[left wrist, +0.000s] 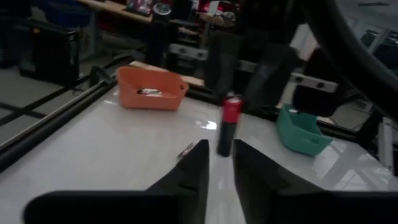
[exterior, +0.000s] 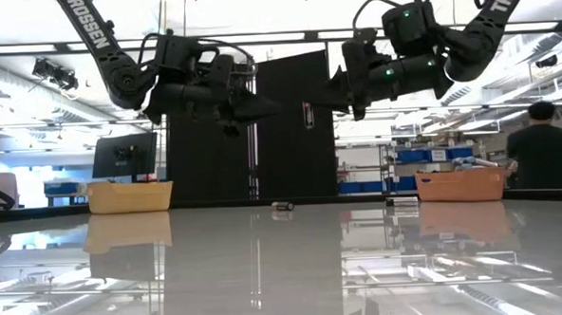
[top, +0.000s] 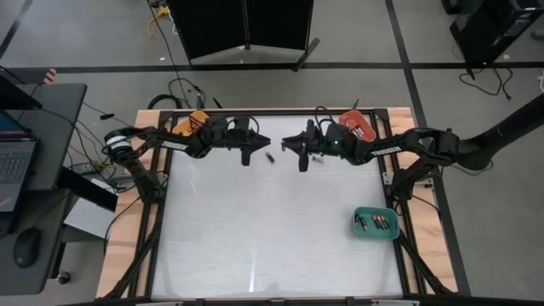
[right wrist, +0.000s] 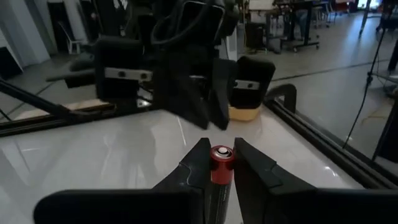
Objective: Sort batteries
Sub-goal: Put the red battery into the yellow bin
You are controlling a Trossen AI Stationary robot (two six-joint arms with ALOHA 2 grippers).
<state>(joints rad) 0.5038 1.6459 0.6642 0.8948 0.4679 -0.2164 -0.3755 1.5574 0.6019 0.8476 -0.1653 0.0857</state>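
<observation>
My right gripper [top: 299, 157] hangs above the table's far middle, shut on a red and black battery [right wrist: 222, 165]. My left gripper [top: 255, 151] faces it from the left, a little apart at about the same height, open by a narrow gap [left wrist: 221, 146] and empty. A loose red and black battery [top: 270, 157] lies on its side on the table below and between the two grippers; it also shows in the left wrist view [left wrist: 229, 124]. Another loose battery [top: 319, 158] lies on the table under my right arm. My right gripper pinches the battery between its two fingers by the sides of its red end [right wrist: 222, 171]. The battery hangs upright across the fingers, and its silvery cap [right wrist: 222, 151] shows at their tips. The fingers point toward the table's left, about level. The battery is lifted clear of the table.
An orange tray [top: 191, 123] stands at the far left. A red-orange tray [top: 357, 126] with batteries stands at the far right. A green tray [top: 376, 223] with several batteries stands near the right edge. A person [exterior: 545, 155] stands in the room behind.
</observation>
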